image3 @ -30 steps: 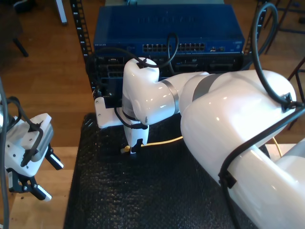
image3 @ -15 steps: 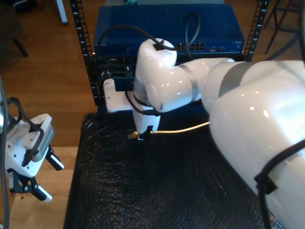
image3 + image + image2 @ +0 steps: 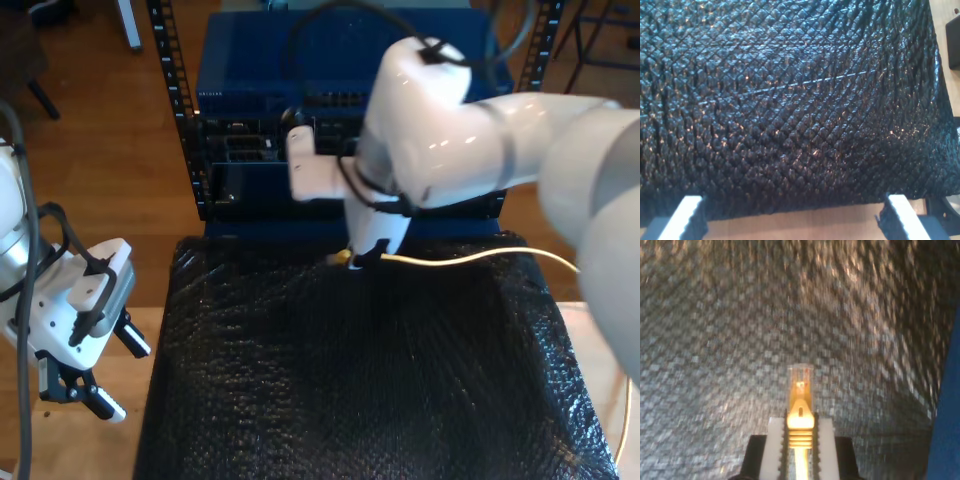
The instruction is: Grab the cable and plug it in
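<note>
Cable (image 3: 470, 258): pale yellow, running from the exterior view's right across the far part of the black mat (image 3: 370, 380) to my second end effector (image 3: 357, 259).
Plug (image 3: 800, 385): clear, sticking out past the white pads (image 3: 774, 440), above the mat.
Second end effector: clamped on the cable's boot, just in front of the blue rack unit (image 3: 260, 60).
First end effector (image 3: 790, 212): wide, holding nothing, at the mat's edge, exterior view's left.

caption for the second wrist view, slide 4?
My second gripper clamps the cable by its yellowish boot, clear plug pointing ahead over the black textured mat.
</note>
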`<control>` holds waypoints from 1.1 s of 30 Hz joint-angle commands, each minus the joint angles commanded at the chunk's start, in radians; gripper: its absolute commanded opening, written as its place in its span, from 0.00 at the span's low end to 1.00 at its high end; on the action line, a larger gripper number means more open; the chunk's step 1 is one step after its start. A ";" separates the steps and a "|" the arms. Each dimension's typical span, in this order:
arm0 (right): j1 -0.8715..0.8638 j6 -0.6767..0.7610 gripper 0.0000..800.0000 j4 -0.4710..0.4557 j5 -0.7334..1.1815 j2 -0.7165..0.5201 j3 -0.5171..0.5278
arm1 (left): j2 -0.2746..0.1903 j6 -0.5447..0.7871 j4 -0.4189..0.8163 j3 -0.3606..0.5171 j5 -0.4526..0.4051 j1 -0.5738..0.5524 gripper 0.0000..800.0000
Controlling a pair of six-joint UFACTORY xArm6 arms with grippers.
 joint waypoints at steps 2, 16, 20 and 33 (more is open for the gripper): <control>-0.009 -0.003 0.10 0.000 0.018 -0.025 0.011 | 0.000 -0.017 0.000 -0.002 0.000 -0.008 1.00; -0.020 -0.009 0.09 0.005 0.106 -0.207 0.057 | -0.002 -0.052 0.000 -0.002 0.002 -0.048 1.00; -0.018 -0.008 0.09 0.008 0.107 -0.218 0.035 | -0.002 -0.060 0.000 -0.002 0.002 -0.048 1.00; 0.087 -0.003 0.08 0.048 0.133 -0.078 -0.141 | -0.009 -0.063 0.000 -0.002 0.008 -0.041 1.00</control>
